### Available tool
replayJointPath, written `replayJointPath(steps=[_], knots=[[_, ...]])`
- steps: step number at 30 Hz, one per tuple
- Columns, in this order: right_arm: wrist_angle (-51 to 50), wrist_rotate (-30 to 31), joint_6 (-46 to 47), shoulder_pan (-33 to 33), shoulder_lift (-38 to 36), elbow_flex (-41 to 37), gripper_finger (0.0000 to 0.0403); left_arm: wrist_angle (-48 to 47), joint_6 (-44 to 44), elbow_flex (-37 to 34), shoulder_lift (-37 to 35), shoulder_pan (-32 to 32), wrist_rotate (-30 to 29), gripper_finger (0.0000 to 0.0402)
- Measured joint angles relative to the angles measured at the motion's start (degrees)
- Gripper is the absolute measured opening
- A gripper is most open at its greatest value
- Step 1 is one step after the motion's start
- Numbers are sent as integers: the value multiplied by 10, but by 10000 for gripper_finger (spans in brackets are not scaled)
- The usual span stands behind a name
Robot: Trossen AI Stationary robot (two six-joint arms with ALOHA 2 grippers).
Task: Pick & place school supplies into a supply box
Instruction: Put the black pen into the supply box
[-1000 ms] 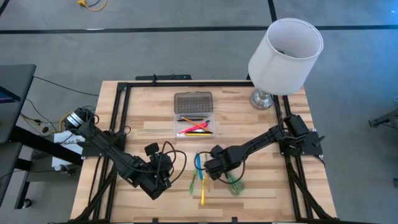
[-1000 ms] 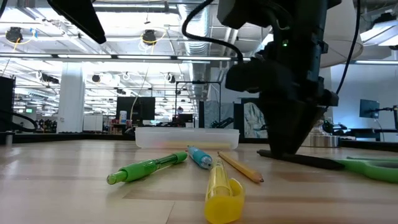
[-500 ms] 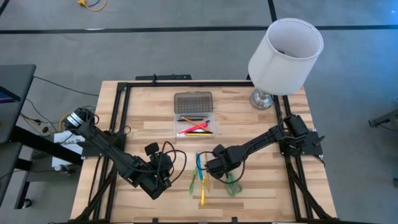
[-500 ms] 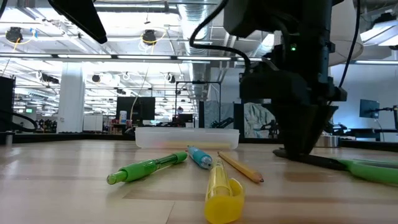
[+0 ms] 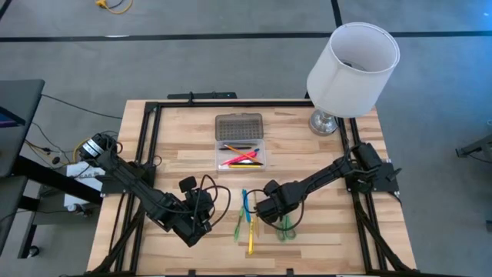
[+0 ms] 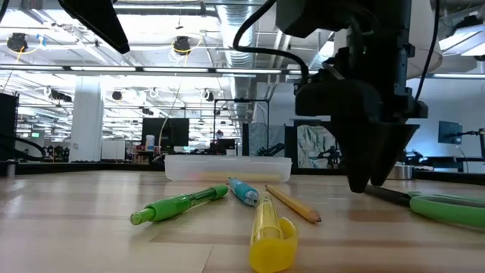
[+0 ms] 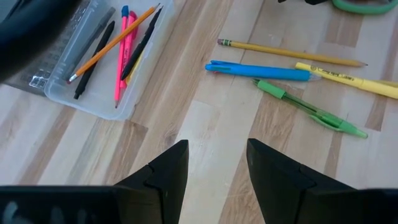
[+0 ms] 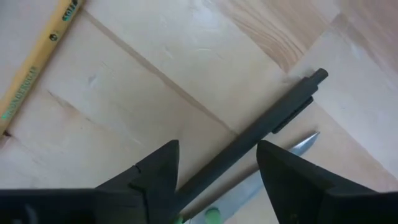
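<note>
The supply box [image 5: 240, 154] lies open at the table's middle with several pens in its clear base, its grey lid [image 5: 238, 125] beyond it. Loose on the wood nearer the front lie a pencil [image 7: 292, 53], a blue pen [image 7: 261, 71], a green pen [image 7: 308, 107] and a yellow marker [image 7: 354, 81]. A black pen [image 8: 273, 121] lies flat beside the green-handled scissors [image 5: 286, 227]. My right gripper [image 8: 217, 149] points down, open, one finger on each side of that pen. My left gripper [image 7: 217, 168] hangs open above the table, left of the loose pens, holding nothing. My right gripper stands from above with the black pen's shaft [image 8: 230, 158] running slantwise between its two fingers. The pen lies flat on the table. Whether either finger touches it I cannot tell.
A white-shaded lamp [image 5: 350, 65] stands at the far right corner. A black frame rail [image 5: 231, 102] runs around the table's edges. The scissors' blade [image 8: 292, 152] lies right beside the black pen. Bare wood [image 5: 184, 161] lies left of the box.
My right gripper has tipped to point more steeply down, and its fingertips have swung a little toward the scissors. The loose pens and the box have kept their places.
</note>
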Motion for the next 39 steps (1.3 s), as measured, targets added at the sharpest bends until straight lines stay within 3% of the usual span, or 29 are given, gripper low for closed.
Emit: replayJointPath(steps=[39], knots=[[63,-51,5,-18,-4,-33,145,-4,-4,0,0,0,2,159]])
